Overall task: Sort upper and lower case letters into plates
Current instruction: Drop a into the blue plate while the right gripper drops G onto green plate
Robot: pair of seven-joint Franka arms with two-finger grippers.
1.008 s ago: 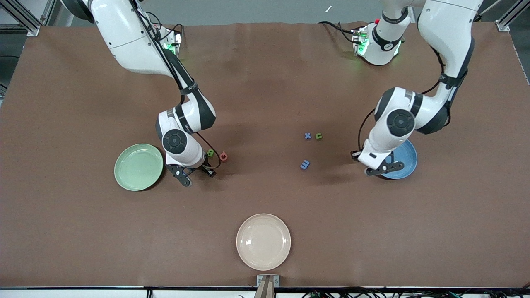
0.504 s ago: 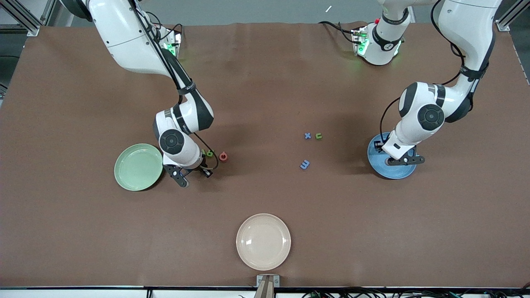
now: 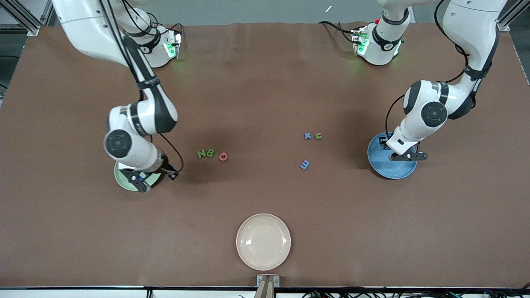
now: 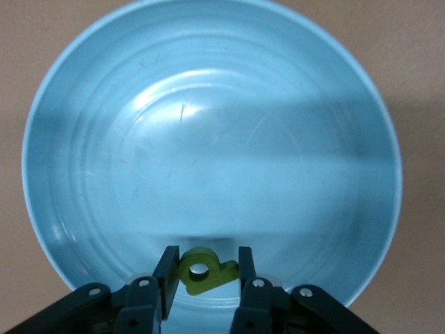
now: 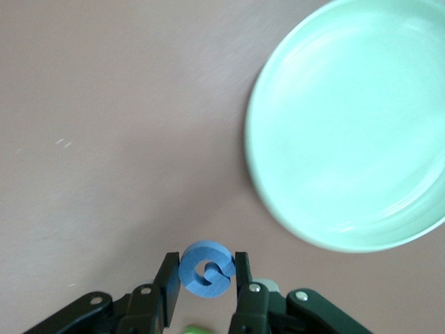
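The right gripper pinches the small flat blue letter G just beside the round glossy mint green plate, at about three o'clock of its centre, while the left gripper clamps the green p-like letter over the sky blue plate.

A cream plate sits on the brown table.
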